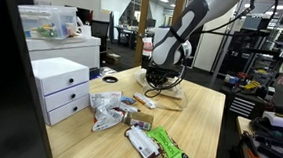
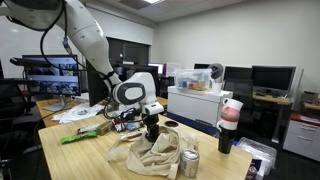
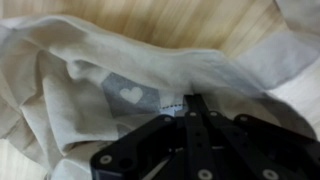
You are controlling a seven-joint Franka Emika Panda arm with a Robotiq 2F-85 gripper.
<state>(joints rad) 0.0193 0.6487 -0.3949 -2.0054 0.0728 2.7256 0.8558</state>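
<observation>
A cream cloth bag (image 3: 90,60) with a grey patch bearing a white heart (image 3: 131,94) lies crumpled on the wooden table. My gripper (image 3: 188,104) has its fingers pressed together on a fold of the bag at its stitched edge. In both exterior views the gripper (image 2: 152,132) (image 1: 161,80) points down into the bag (image 2: 150,158) (image 1: 171,91), and the cloth lies in slack folds around the fingertips.
Snack packets (image 1: 109,112) and a green packet (image 1: 167,147) lie on the table by a white drawer unit (image 1: 61,88). A metal can (image 2: 188,165) stands beside the bag, and a dark cup (image 2: 228,130) stands further off. Desks and monitors surround the table.
</observation>
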